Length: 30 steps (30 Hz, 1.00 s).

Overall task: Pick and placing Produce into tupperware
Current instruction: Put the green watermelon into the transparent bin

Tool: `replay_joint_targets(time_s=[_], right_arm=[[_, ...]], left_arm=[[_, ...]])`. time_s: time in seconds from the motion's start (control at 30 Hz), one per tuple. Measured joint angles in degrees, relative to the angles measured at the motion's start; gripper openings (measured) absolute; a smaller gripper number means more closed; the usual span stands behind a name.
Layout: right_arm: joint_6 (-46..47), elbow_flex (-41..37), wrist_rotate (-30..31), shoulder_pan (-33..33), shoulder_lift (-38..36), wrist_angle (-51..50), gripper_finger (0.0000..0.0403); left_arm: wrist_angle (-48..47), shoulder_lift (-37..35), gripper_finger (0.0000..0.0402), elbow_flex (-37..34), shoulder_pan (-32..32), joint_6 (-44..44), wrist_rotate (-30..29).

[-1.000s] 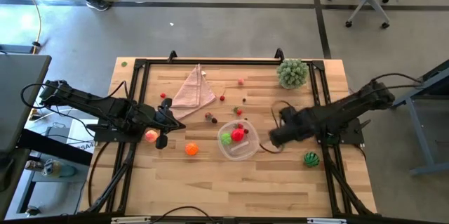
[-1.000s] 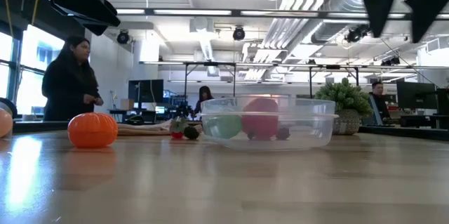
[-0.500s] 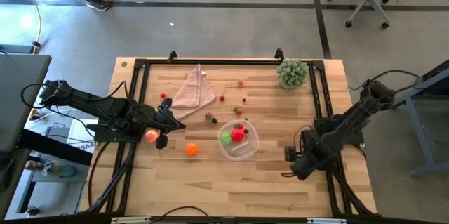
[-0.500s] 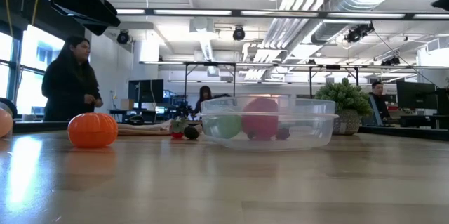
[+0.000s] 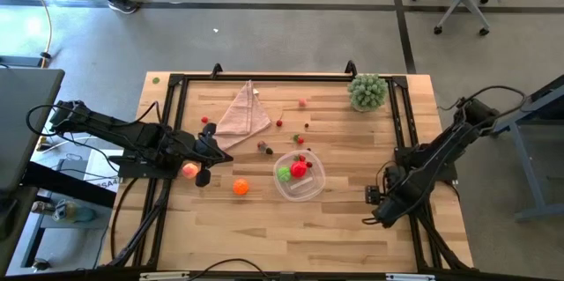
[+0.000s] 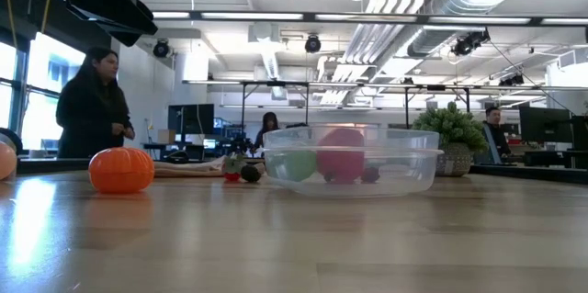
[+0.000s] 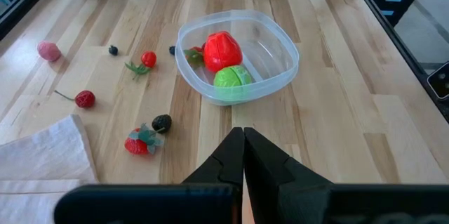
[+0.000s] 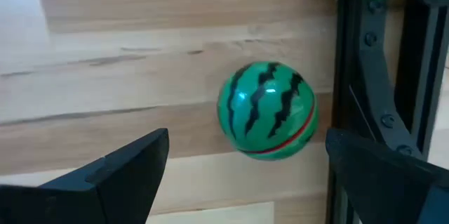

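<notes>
Clear plastic forms the tupperware [image 5: 300,176], which sits just to the 4 o'clock side of the tabletop's [image 5: 264,228] centre and holds a red fruit [image 5: 300,169] and a green ball [image 5: 284,174] side by side, with something small and dark next to them that is too small to tell. Right end effector [image 8: 245,168] hangs over the tabletop's 4 o'clock edge, fingers spread wide and holding nothing; the striped melon [image 8: 267,110] lies on the wood between and just beyond the two fingers, touching neither, close beside the black frame rail [image 8: 379,76]. In the high view the arm covers the melon. Left end effector [image 5: 204,175] is at 9 o'clock, its fingers [image 7: 231,157] pressed fully together with nothing between them; the pink peach [image 5: 189,171] lies right beside it. An orange [image 5: 241,188] rests between that end effector and the tupperware, apart from both. Toward 12 o'clock of the tub lie scattered small pieces: a strawberry [image 7: 137,143] with a dark berry [image 7: 162,122] just beside it, a red cherry [image 7: 85,99], a small red berry [image 7: 148,59] and a tiny dark one [image 7: 113,50]. A folded pink cloth [image 5: 241,111] lies at 11 o'clock, and a bushy pale-green plant [image 5: 367,92] stands at 1 o'clock. Across the room in the low view a person [image 6: 92,105] in dark clothes stands beyond the tabletop.
</notes>
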Motion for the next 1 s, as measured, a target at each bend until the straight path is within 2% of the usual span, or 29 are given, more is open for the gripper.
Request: replay_joint_targets(time_s=[0.43,0.63,1.0], right_arm=[[-0.12,-0.41,-0.47,1.32,0.49,-1.20,0.0376],[-0.05,-5.56,-1.17,1.34,0.57,6.20,0.0376],[0.42,-10.54,-3.29,1.28,0.57,13.28,0.0376]], left_arm=[[0.00,0.00,0.0001,-0.01,0.00,0.00,0.00],[0.00,0.00,0.0001,0.00,0.00,0.00,0.01],[0.00,0.00,0.0001,0.01,0.00,0.00,0.00]])
